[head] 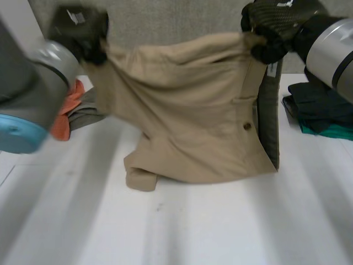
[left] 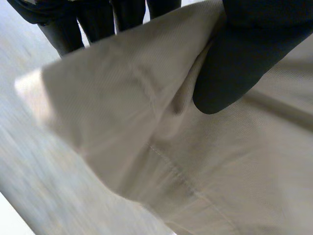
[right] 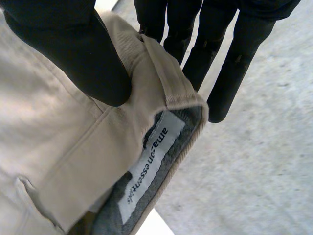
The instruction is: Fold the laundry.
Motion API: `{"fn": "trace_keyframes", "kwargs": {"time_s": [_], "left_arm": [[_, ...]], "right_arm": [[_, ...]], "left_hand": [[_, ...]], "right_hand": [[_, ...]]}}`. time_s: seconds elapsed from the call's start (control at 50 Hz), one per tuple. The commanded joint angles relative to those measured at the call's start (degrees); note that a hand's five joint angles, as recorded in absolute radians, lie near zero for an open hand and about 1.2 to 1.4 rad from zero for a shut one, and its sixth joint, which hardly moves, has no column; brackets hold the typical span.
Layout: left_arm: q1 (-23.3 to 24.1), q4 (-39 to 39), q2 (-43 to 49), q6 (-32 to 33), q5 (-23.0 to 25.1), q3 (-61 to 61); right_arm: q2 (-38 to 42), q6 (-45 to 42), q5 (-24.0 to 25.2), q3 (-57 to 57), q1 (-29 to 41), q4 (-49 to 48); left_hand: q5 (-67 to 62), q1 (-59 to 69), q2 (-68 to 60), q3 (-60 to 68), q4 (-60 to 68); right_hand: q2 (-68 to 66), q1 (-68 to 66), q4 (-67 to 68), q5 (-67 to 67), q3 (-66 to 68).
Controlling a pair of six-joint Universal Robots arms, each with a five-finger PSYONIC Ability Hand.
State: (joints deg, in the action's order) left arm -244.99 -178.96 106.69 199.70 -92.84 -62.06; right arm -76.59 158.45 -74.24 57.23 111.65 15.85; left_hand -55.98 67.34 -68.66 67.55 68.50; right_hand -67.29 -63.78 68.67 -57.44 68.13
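While both hands hold it above the white table [head: 182, 232], item one, the khaki shorts [head: 193, 110], hangs as a sheet between them, its lower edge touching the tabletop and one lower corner bunched there; long axis: across the table, from hand to hand.

Left hand [head: 83, 30]: clamped on the upper corner farthest from the waistband; in the left wrist view its thumb [left: 239, 58] presses the cloth [left: 146, 127] against the fingers behind.

Right hand [head: 273, 27]: clenched on the waistband end; in the right wrist view the thumb [right: 78, 54] pins the band while the fingers [right: 230, 73] back it from the far side; sewn-in label [right: 149, 161] and grey lining face outward just beside the grip.

Waistband button [head: 246, 126]: below the right hand, facing the camera.

Judgement: neither hand is nearer, each owns one end; the coming fold likely turns on laying this hand-to-hand axis flat.

Other stock: orange and grey garments [head: 69, 113] behind the left arm; dark and teal garments [head: 320, 113] under the right arm; both well apart from the shorts' lower edge.
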Motion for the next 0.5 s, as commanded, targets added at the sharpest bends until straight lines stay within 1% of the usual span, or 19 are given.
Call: {"fn": "trace_keyframes", "kwargs": {"time_s": [0.02, 0.08, 0.14, 0.2, 0.3, 0.32, 0.4, 0.44, 0.5], "left_arm": [[0.31, 0.54, -14.91, -0.63, 0.73, 3.08], [0.13, 2.38, -17.65, -1.07, 0.82, 5.19], [-0.22, 6.16, -20.55, -2.12, 1.17, 7.48], [-1.1, 9.5, -22.14, -3.44, 2.05, 9.15], [-2.77, 14.6, -22.67, -5.9, 4.68, 9.51], [-3.03, 16.52, -22.41, -6.77, 5.91, 9.33], [-2.86, 21.1, -19.61, -7.92, 8.11, 9.24], [-3.12, 22.42, -17.06, -8.28, 8.73, 8.98], [-3.56, 21.73, -12.93, -8.01, 8.29, 9.59]], "right_arm": [[-2.86, 2.21, -4.93, -5.71, 0.15, -0.9], [-4.18, 3.18, -6.09, -8.01, -0.11, -0.73], [-5.85, 4.32, -6.79, -10.38, -0.64, -0.29], [-6.91, 5.29, -6.79, -11.97, -1.17, 0.67], [-6.73, 5.29, -5.91, -12.85, -1.61, 5.24], [-6.21, 5.29, -5.22, -12.67, -1.61, 6.99], [-4.1, 5.29, -3.37, -11.8, -1.17, 10.94], [-2.17, 5.03, -3.36, -11.44, -0.38, 12.1], [0.64, 4.33, -3.98, -11.79, 0.15, 11.75]], "left_hand": [[-14.02, 12.66, -11.34, 12.45, 11.5], [-14.02, 12.66, -11.34, 12.45, 11.5], [-14.02, 12.66, -11.34, 12.45, 11.5], [-14.02, 12.66, -11.34, 12.45, 11.5], [-14.02, 12.66, -11.34, 12.45, 11.5], [-14.02, 12.66, -11.34, 12.45, 11.5], [-14.02, 12.66, -11.34, 12.45, 11.5], [-14.02, 12.66, -11.34, 12.45, 11.5], [-14.02, 12.66, -11.34, 12.45, 11.5]], "right_hand": [[-12.71, -16.22, 11.33, -12.56, 11.87], [-12.71, -16.22, 11.33, -12.56, 11.87], [-12.71, -16.22, 11.33, -12.56, 11.87], [-12.71, -16.22, 11.33, -12.56, 11.87], [-12.71, -16.22, 11.33, -12.56, 11.87], [-12.71, -16.22, 11.33, -12.56, 11.87], [-12.71, -16.22, 11.33, -12.56, 11.87], [-12.71, -16.22, 11.33, -12.56, 11.87], [-12.71, -16.22, 11.33, -12.56, 11.87]]}}
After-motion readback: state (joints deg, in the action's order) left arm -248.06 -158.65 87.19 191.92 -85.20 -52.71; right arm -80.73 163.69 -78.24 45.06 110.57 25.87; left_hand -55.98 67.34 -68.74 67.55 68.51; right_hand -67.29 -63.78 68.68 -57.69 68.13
